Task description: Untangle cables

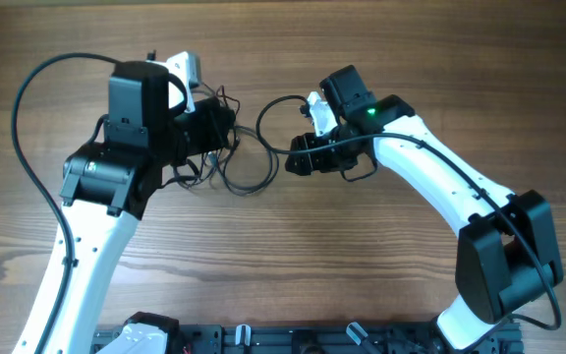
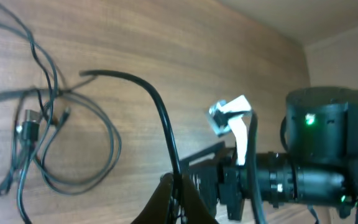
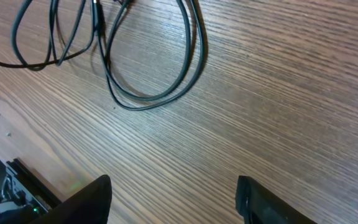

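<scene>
Overhead straight down; both wrist views low, oblique, cables (image 3: pixel 135 107) shared.

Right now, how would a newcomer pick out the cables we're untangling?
Start at the wooden table and find the gap between the left arm and right arm. The cables lie there in loose loops on the wood. They are thin black wires, unlike the thick black cable arcing off the left arm.

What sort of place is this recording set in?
Probably a robot test bench: a wood-grain table, a left arm and right arm reaching over it, and thin black cables laid out between them.
</scene>
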Available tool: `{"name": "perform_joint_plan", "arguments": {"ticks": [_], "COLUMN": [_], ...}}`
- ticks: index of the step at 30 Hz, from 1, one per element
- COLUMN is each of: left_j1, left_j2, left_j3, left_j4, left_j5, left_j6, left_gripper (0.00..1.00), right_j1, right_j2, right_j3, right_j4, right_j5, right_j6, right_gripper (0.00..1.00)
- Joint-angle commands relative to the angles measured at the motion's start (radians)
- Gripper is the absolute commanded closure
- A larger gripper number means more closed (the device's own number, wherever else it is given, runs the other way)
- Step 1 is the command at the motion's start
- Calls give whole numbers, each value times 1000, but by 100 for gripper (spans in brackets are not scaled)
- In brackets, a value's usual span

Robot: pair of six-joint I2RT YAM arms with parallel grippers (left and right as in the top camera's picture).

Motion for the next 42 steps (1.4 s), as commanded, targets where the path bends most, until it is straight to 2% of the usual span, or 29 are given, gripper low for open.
{"name": "perform_joint_plan", "arguments": {"ticks": [1,3,6,8,10,11,16,17,24,27,31,34,42], "left_j1": [-26,-47,-90,-115,-141,-153,-181,-180,-71,-9,62,80,80], "left_j2": [39,75,152,196,240,257,286,286,286,286,286,286,286], "left_j3": [0,0,0,0,0,0,0,0,0,0,0,0,0], "left_j4": [-26,-25,-21,-19,-18,-17,-13,-11,-90,-139,-196,-216,-228], "left_j5": [24,24,24,24,24,24,16,8,-90,-90,-106,-164,-277], "left_j6": [-30,-82,-120,-120,-120,-120,-114,-106,-104,-104,-104,-104,-104], "left_gripper": [96,96,96,95,90,86,37,33,31,31,27,26,23], "right_j1": [-6,-13,-41,-66,-102,-112,-127,-127,-127,-126,-102,-71,-15], "right_j2": [-14,-14,-14,-14,-14,-14,-14,-14,-14,-13,10,47,183], "right_j3": [2,2,2,2,2,2,2,2,2,1,1,1,2], "right_j4": [-10,-44,-134,-167,-172,-173,-153,-150,-135,-109,-54,-5,157], "right_j5": [48,146,317,353,327,310,109,72,48,48,48,52,52], "right_j6": [44,57,160,201,199,194,28,1,-18,-80,-167,-174,-163], "right_gripper": [34,37,37,37,34,31,25,25,20,28,29,24,24]}}
